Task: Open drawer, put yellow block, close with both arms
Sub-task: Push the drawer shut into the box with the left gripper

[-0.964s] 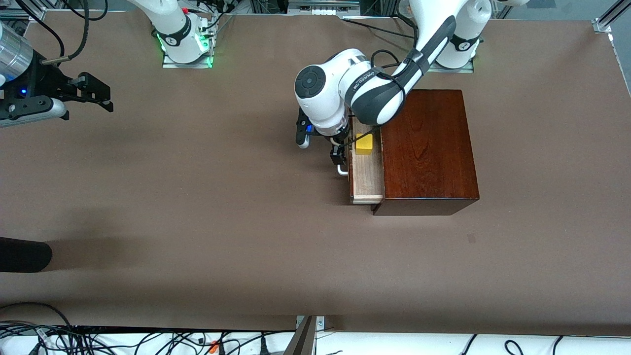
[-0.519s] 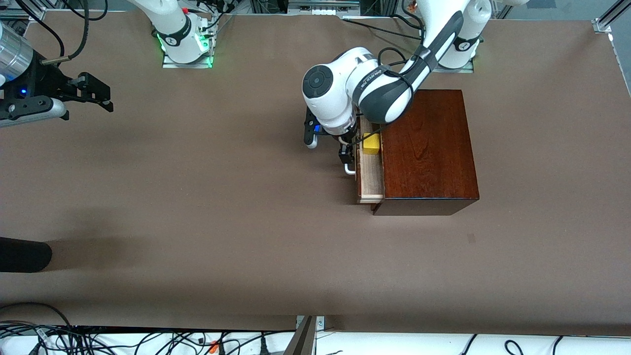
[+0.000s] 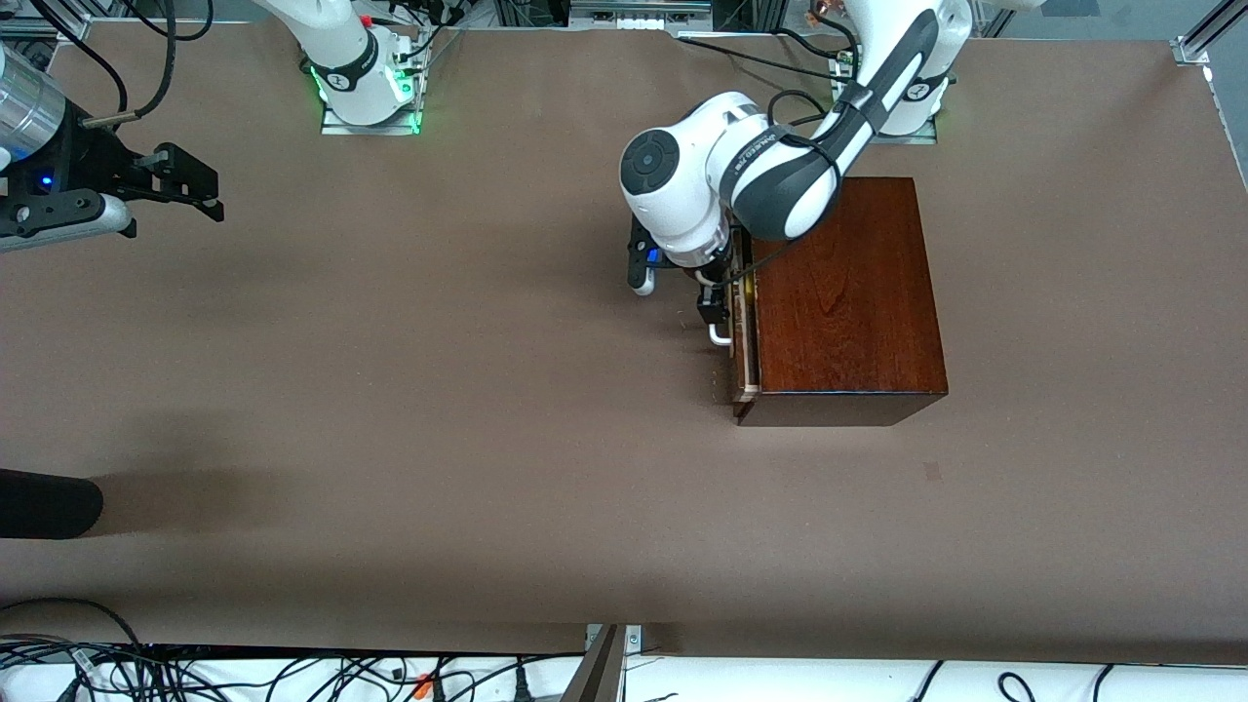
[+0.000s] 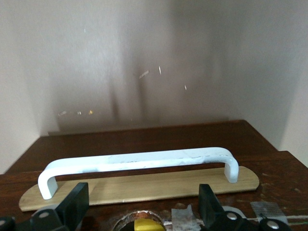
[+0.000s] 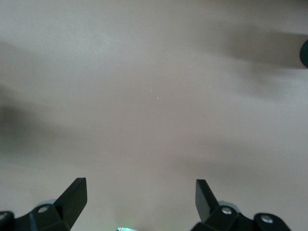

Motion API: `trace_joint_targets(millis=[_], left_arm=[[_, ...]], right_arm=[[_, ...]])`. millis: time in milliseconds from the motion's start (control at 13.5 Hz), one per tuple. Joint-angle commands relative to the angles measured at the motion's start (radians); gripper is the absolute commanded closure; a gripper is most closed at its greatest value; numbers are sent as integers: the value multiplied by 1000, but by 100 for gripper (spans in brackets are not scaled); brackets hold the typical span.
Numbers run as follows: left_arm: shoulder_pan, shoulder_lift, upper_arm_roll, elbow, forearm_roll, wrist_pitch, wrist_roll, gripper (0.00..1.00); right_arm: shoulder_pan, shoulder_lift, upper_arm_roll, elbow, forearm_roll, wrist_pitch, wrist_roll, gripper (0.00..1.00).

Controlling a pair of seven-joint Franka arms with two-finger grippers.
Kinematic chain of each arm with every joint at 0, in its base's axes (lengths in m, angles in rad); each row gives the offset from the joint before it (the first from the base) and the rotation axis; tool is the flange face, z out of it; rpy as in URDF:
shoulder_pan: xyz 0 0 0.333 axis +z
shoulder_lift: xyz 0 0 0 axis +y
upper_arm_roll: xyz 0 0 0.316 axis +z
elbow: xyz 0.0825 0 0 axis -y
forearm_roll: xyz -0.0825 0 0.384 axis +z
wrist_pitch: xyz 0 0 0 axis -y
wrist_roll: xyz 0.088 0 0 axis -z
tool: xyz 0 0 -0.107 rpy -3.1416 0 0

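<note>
Your left tool (image 3: 716,314) sits at the white handle (image 3: 721,335) of the drawer (image 3: 744,336), and the drawer is nearly home in the mahogany box (image 3: 840,292), with only a thin pale strip showing. In the left wrist view the tool's two fingers (image 4: 73,207) stand wide apart, one at each end of the handle (image 4: 139,161), gripping nothing; they seem to be pushing against the drawer front (image 4: 144,185).

The yellow block (image 3: 748,289) is down to a sliver of yellow inside the drawer, at the box's edge. From here you cannot tell whether it lies flat. If it rides high, it could catch on the box's opening and jam the last stretch of travel.

Watch the box itself. Nothing braces it, so a firm push could slide it along the table (image 3: 409,409) toward the left arm's end instead of seating the drawer.

A push off the middle of the front could skew the tray. A finger could also hook under the handle bar and tug the drawer out again on retreat.

Your right tool (image 3: 190,185) waits over the table at the right arm's end, fingers (image 5: 72,197) spread and empty, well apart from the box. If both arms must close the drawer, it likely has a long reach to make.
</note>
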Motion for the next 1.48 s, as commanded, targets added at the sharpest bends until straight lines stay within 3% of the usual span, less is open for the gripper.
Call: trace_joint_targets(millis=[0,445,593,964,1409], left_arm=[[44,-61,0,-86,34,4,3,0],[54,-66,-1,-86,32,4,0,0],[38,-63,-4,-62,32,19,-81,0],[-41,-63,-14,79,-27,-23,-388,0],[-37,-93,-9,358,-176,-304,-842,0]], right_arm=[[-5,4,4,15,-13,1,7,0],[-5,4,4,15,-13,1,7,0],[-5,4,4,15,-13,1,7,0],[-5,4,4,15,-13,-1,7,0],[-5,4,4,15,-13,1,7,0]])
